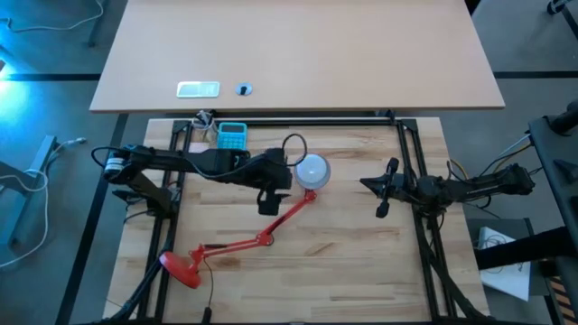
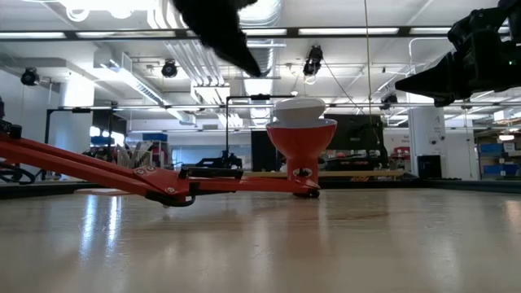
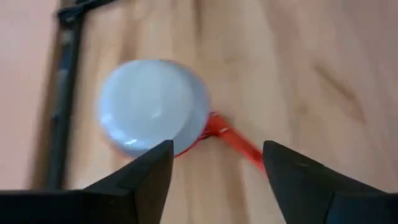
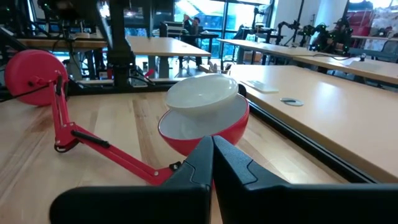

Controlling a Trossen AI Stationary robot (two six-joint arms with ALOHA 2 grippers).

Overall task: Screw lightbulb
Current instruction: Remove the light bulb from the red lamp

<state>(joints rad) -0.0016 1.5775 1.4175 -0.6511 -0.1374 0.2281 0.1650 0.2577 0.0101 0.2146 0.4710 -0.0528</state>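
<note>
The white lightbulb (image 1: 312, 169) sits dome up in the upturned red cone shade (image 2: 301, 142) of a desk lamp. It looks a little tilted in the right wrist view (image 4: 202, 96). The shade rests on the table, and the lamp's jointed red arm (image 1: 262, 236) runs along the table to its round base (image 1: 181, 268) at the near left. My left gripper (image 1: 287, 171) hovers open above the table just left of the bulb; in its wrist view the bulb (image 3: 152, 102) lies beyond the fingers. My right gripper (image 1: 366, 184) is shut, right of the lamp, holding nothing.
A teal calculator (image 1: 232, 135) lies at the table's far edge behind my left arm. Black frame rails (image 1: 406, 162) border the work surface. Beyond it stands a lighter desk (image 1: 298, 54) with a small white device (image 1: 198, 88) and a disc (image 1: 244, 88).
</note>
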